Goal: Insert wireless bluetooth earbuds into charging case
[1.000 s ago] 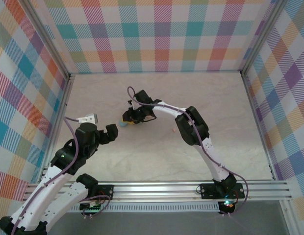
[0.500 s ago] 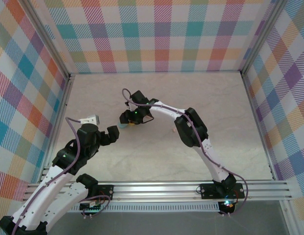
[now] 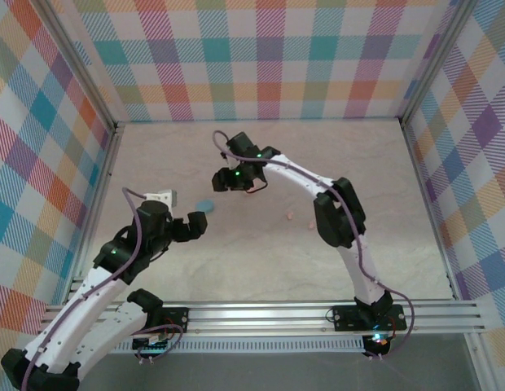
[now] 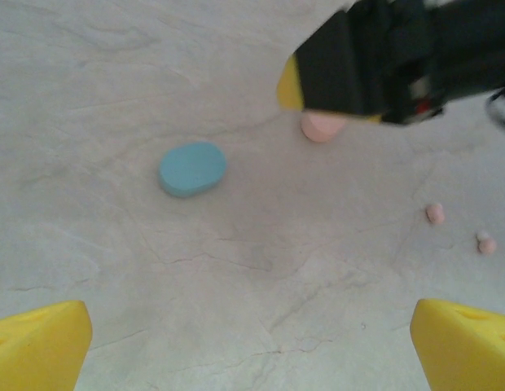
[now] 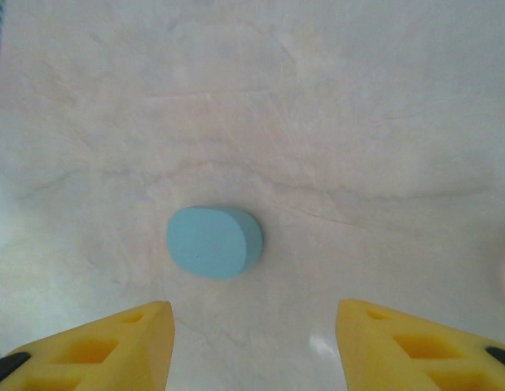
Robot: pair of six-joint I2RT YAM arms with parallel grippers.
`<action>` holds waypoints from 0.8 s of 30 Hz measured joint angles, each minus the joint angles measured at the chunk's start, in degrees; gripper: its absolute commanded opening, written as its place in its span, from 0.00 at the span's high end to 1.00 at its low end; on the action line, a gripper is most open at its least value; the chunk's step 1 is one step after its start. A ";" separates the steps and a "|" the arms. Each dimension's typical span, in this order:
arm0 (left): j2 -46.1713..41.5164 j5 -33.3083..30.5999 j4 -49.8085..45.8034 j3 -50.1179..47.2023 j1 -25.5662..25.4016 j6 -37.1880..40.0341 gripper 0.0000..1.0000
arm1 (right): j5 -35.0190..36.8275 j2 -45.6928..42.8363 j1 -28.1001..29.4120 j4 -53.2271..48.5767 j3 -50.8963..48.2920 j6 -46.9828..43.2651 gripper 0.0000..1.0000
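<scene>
Not done: two pink earbuds (image 4: 435, 213) lie loose on the counter (image 4: 236, 269), apart from the pink case (image 4: 318, 129); the blue case (image 5: 213, 242) looks shut. Above it the right pincer (image 5: 252, 350) hovers, jaws apart and empty, with the blue case just ahead of its tips. The left pincer (image 4: 252, 346) is wide apart and empty, the earbuds ahead of it.

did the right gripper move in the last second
Yes. In the top view the right gripper has drawn back toward the far wall, leaving the blue case uncovered.
</scene>
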 measured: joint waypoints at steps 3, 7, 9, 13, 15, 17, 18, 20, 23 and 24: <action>8.79 3.04 0.90 4.09 0.09 2.73 0.04 | 0.00 -7.43 -3.04 2.34 -7.19 -0.04 0.44; 23.47 7.50 5.01 10.23 0.11 5.95 0.10 | -0.04 -15.32 -8.61 5.29 -17.35 -0.22 0.44; 30.25 9.35 6.16 13.33 0.11 7.26 0.11 | -0.04 -18.21 -11.28 6.62 -22.40 -0.28 0.44; 45.29 12.13 5.77 23.89 -0.59 11.93 0.11 | -0.11 -23.71 -16.55 8.39 -32.81 -0.44 0.44; 52.54 12.15 4.76 30.23 -1.31 15.13 0.14 | -0.33 -26.12 -18.34 8.70 -36.65 -0.46 0.44; 59.25 11.78 3.34 36.44 -2.34 17.94 0.23 | -0.59 -28.39 -19.74 9.09 -39.74 -0.66 0.44; 61.72 11.74 2.86 38.71 -2.69 19.19 0.26 | -0.74 -29.27 -20.22 9.29 -40.79 -0.68 0.44; 67.14 11.69 1.44 43.74 -3.08 21.38 0.29 | -1.01 -30.86 -21.20 9.84 -42.40 -0.83 0.44; 72.54 11.28 -0.04 48.19 -3.41 24.04 0.32 | -1.31 -32.35 -22.23 10.78 -43.87 -0.87 0.44; 73.77 11.10 -0.68 49.27 -3.43 24.68 0.33 | -1.40 -32.57 -22.47 11.02 -44.11 -0.90 0.44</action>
